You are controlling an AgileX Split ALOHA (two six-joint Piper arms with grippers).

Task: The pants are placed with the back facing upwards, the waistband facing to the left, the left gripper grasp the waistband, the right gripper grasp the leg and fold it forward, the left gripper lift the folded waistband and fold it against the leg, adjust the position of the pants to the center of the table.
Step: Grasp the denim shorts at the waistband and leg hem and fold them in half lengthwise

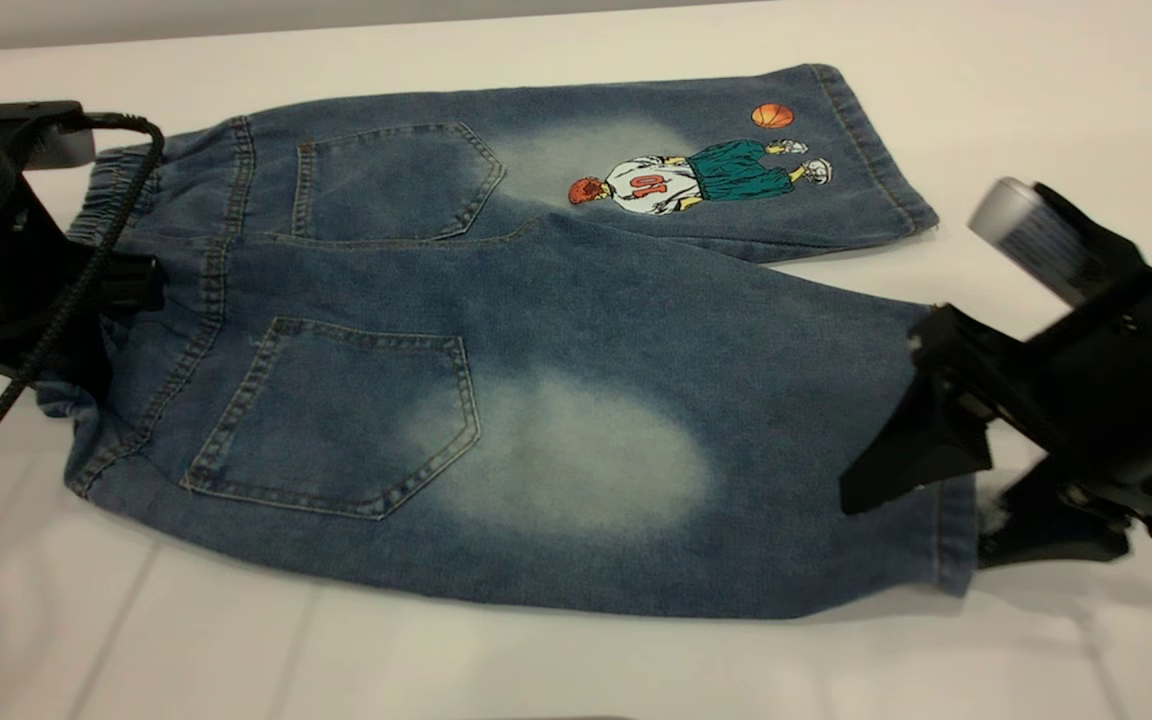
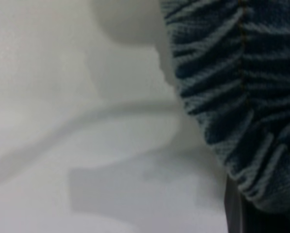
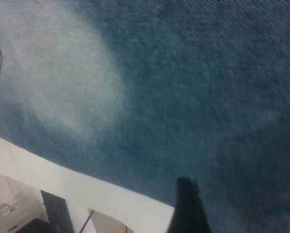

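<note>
**Both arms close in on denim shorts before the first fold**

A pair of pants (image 1: 496, 340) lies flat, back pockets up, on the white tabletop (image 1: 536, 670), its elastic waistband (image 1: 126, 200) directly under the left tool (image 1: 86, 300). That tool sits at the gathered edge, but whether it has closed on cloth cannot be told. The right tool (image 1: 946, 480) stands with its jaws spread wide, one finger over the hem of the nearer leg (image 1: 951, 520), the other just beyond it on the bare surface; nothing is gripped yet. The risk from here looks plain: a shallow bite at the hem could catch only the top layer, so the leg would slip or twist when lifted, leaving a crooked fold.
</note>
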